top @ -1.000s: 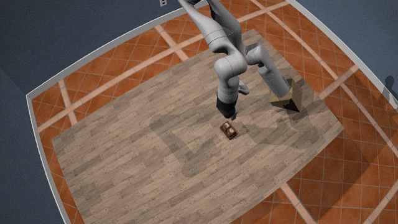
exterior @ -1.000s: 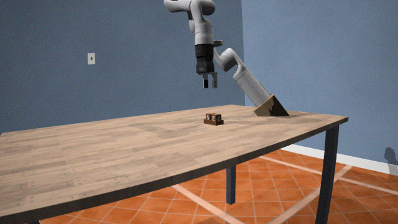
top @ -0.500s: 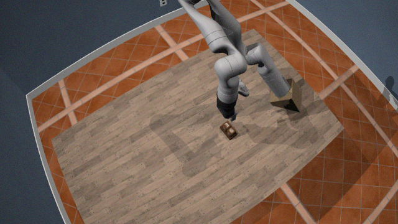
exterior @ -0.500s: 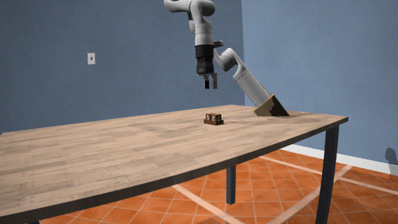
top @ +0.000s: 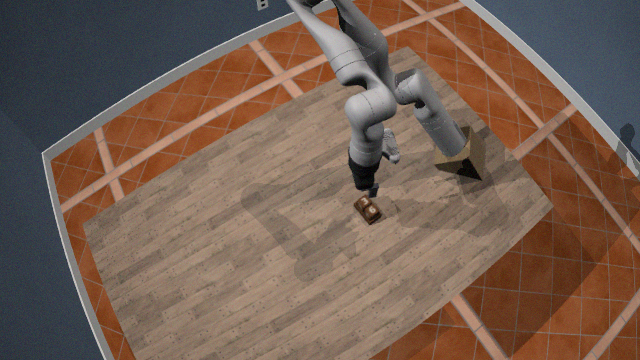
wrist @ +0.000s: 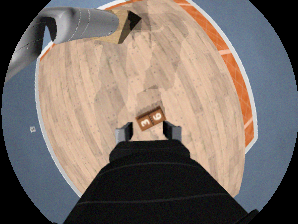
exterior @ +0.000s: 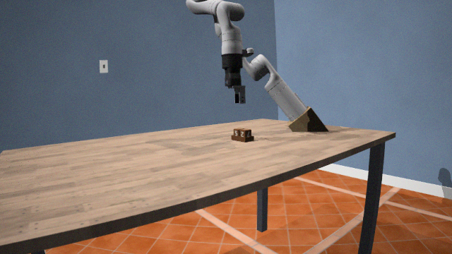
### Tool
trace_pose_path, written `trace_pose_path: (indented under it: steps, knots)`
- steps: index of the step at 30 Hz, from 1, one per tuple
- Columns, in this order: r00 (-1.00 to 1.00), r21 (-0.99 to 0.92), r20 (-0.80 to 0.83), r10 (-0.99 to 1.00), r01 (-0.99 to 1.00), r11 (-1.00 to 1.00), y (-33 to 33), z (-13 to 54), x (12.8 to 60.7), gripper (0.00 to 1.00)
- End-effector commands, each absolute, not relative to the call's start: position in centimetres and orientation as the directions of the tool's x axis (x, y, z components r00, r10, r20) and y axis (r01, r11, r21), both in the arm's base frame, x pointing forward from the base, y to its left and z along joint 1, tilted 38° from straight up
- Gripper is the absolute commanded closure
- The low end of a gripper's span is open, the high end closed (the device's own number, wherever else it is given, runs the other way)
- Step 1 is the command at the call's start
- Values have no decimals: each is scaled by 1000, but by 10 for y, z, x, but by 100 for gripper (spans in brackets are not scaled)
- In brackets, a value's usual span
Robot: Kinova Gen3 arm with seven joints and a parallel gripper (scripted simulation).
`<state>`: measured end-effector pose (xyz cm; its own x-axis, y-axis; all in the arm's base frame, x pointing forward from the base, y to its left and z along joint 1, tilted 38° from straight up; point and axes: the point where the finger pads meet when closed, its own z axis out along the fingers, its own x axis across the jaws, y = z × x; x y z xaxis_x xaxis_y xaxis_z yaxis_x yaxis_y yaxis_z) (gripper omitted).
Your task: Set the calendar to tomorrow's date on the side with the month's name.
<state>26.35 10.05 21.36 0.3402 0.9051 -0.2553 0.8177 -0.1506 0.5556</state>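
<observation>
A small dark wooden calendar tray (exterior: 242, 138) lies flat on the table and holds two brown cubes side by side, the left cube (exterior: 237, 133) and the right cube (exterior: 245, 133). Their near faces carry white digits, too small to read surely. The tray also shows in the overhead view (top: 368, 209) and in the wrist view (wrist: 150, 119). My gripper (exterior: 239, 96) hangs well above the cubes, pointing down, open and empty. In the wrist view its fingertips frame the tray far below.
The arm's wedge-shaped base (exterior: 308, 121) sits on the table behind and to the right of the tray. The table's far edge lies just behind the base and its right edge (exterior: 383, 135) is close by.
</observation>
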Motion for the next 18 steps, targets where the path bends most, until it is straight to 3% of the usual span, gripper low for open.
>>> trace_pose_path:
  steps: [1,18]
  knots:
    - [387,570,-224,894,797,-202,99,212,264,0]
    - [729,608,81,680,504,-614,93,199,272,0]
